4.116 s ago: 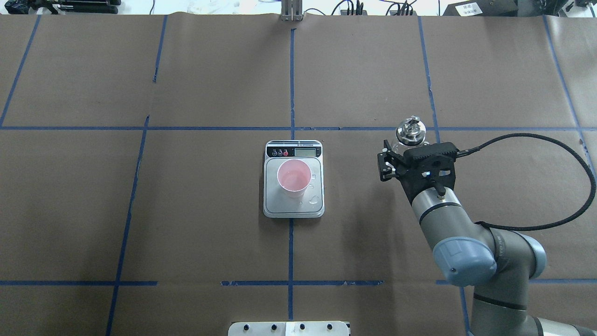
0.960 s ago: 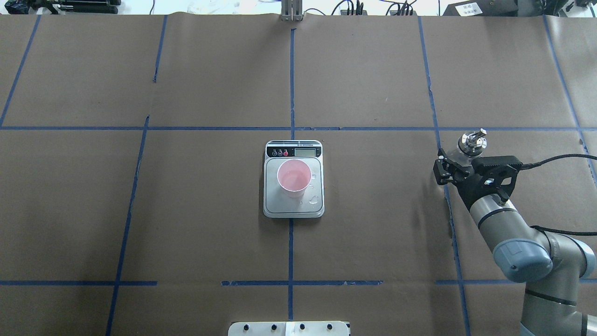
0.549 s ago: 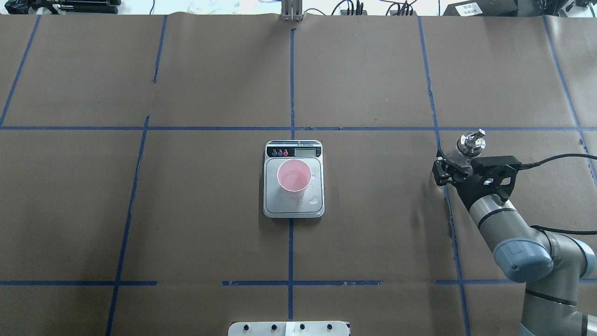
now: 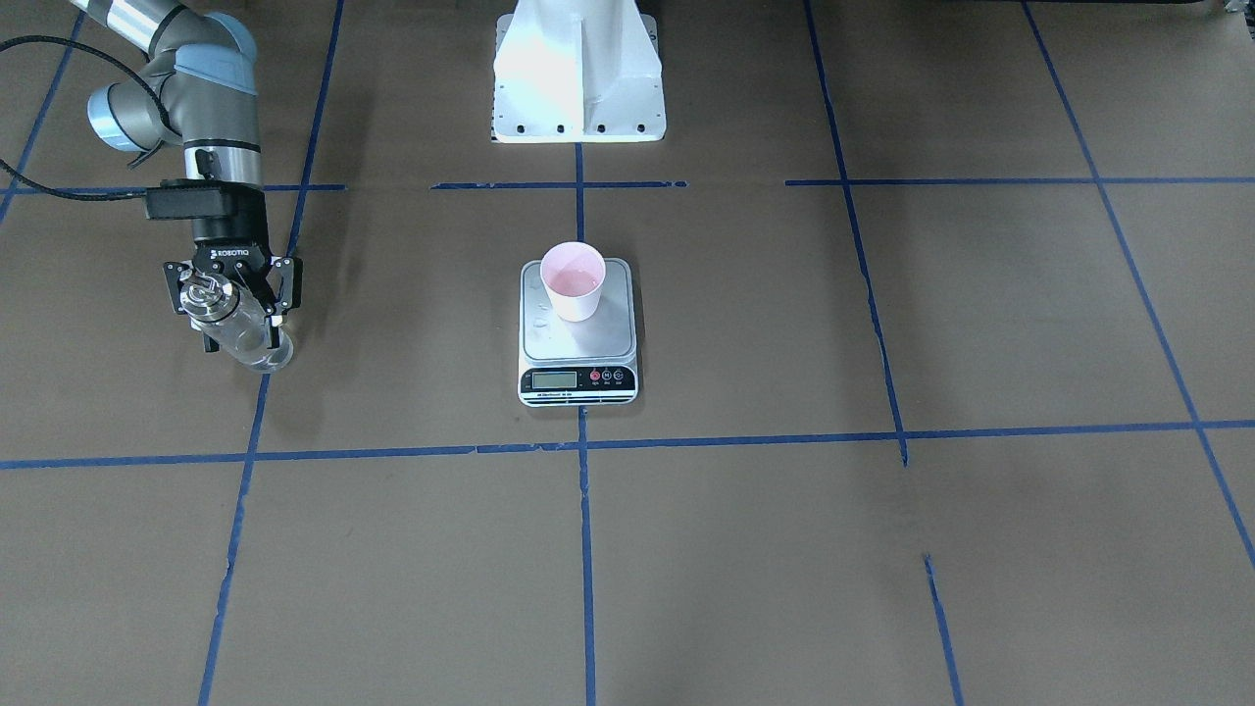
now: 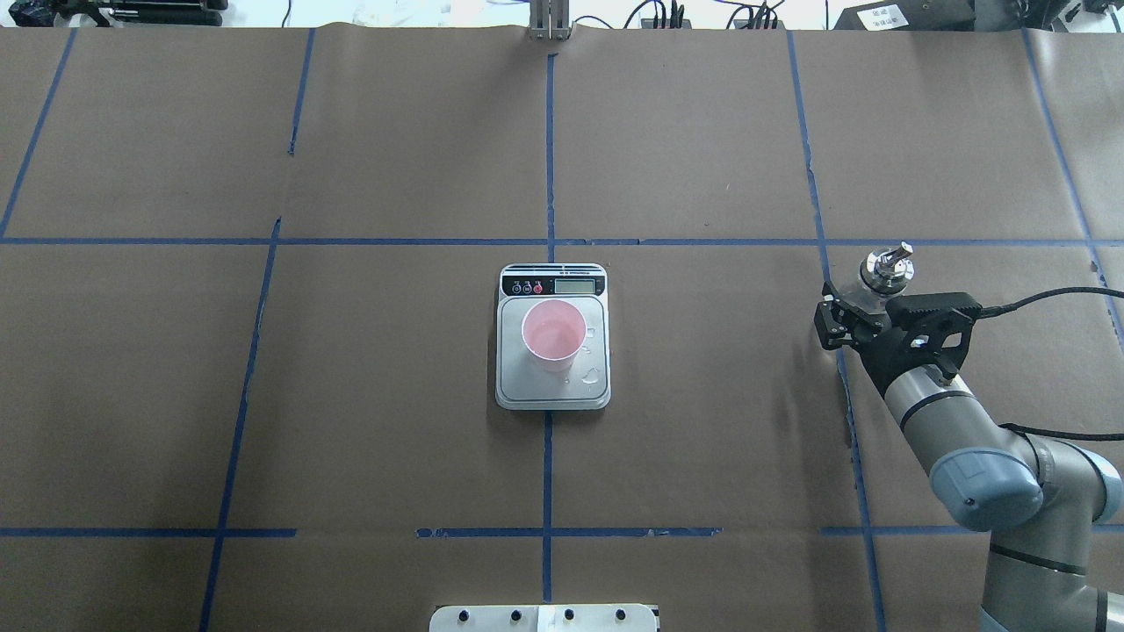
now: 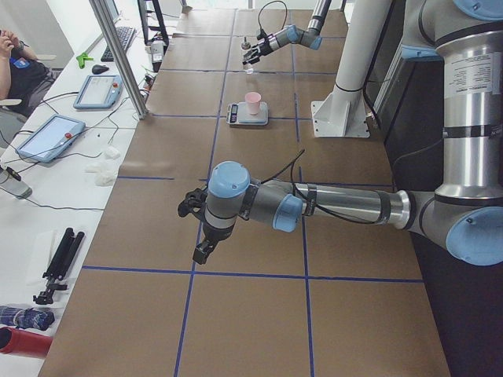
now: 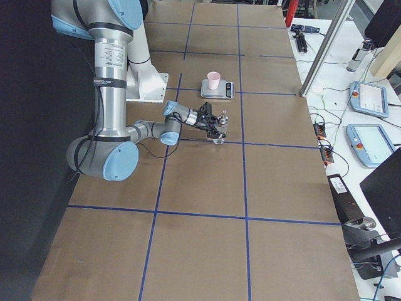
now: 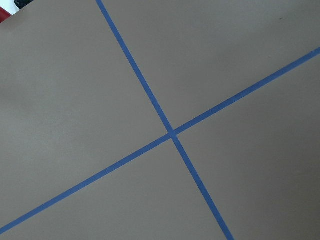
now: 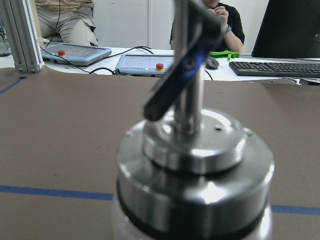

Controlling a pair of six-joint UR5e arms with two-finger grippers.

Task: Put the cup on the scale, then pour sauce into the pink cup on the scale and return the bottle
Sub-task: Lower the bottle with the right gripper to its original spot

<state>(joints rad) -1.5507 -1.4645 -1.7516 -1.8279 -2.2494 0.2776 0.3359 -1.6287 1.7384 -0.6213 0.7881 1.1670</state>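
The cup [image 5: 554,333] stands on the scale [image 5: 553,393] holding liquid, so pouring seems done; the right gripper [image 4: 240,319] clamps the bottle [image 4: 250,343] well aside, release pending; the left gripper [image 6: 196,232] is open

Right wrist view: the bottle [image 9: 195,165] sits close and out of focus, its spout tip cut by the top edge and its glass body cut by the bottom edge, so no liquid level can be read there. Overhead view: the bottle's lower body is hidden behind the right gripper [image 5: 850,309], and the digits on the scale [image 5: 553,386] display are too small to read. The left gripper [image 6: 200,250] shows large in the left side view, its jaws open.
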